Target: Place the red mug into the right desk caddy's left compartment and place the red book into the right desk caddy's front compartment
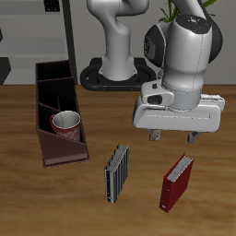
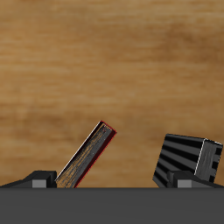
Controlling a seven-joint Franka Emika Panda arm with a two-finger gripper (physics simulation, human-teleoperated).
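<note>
So the mug half looked done at this point; the red speckled mug with the pale grey inside (image 1: 65, 123) sat inside the long dark maroon desk caddy (image 1: 46, 78), in a squarish divider-walled section next to its sloped low end, which I took for the left compartment. The thin dark-red hardcover book with white page edges (image 1: 177, 182) was out on the wooden table (image 1: 28, 198), near the front edge, well apart from the caddy; a grey striped book (image 1: 116, 171) stood beside it. The two-finger gripper (image 1: 173, 136) hovered above the red book, fingers spread and holding nothing; so grabbing the book and dropping it in the front compartment was all still left.
</note>
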